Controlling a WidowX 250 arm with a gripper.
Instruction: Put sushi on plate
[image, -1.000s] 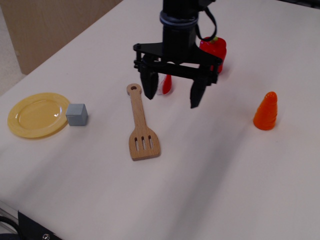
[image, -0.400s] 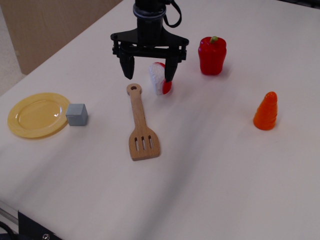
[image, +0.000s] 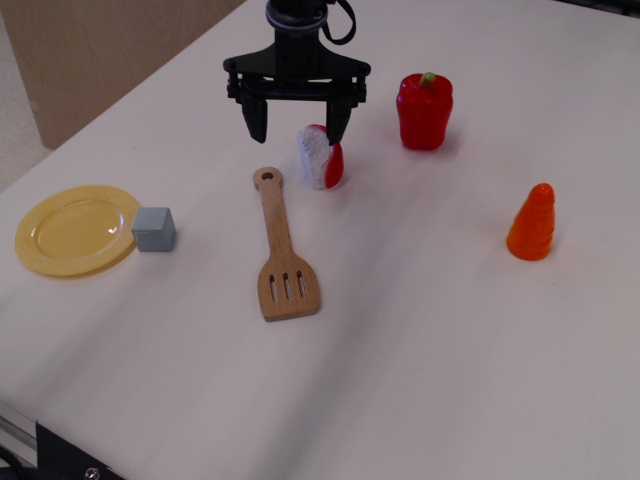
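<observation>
The sushi (image: 322, 158) lies on its side on the white table, its white rice base facing left and its red top facing right. My gripper (image: 297, 128) is open just behind and above it. The left finger hangs clear to the left of the sushi. The right fingertip is at the sushi's upper right edge. The yellow plate (image: 75, 229) sits at the far left of the table, well away from the gripper.
A grey cube (image: 153, 229) sits against the plate's right side. A wooden spatula (image: 281, 251) lies just in front of the sushi. A red bell pepper (image: 424, 109) stands to the right, and an orange carrot (image: 531, 222) further right.
My gripper has moved left and away from the camera, from over the sushi and pepper to behind the sushi, uncovering the pepper. The sushi now shows fully.
</observation>
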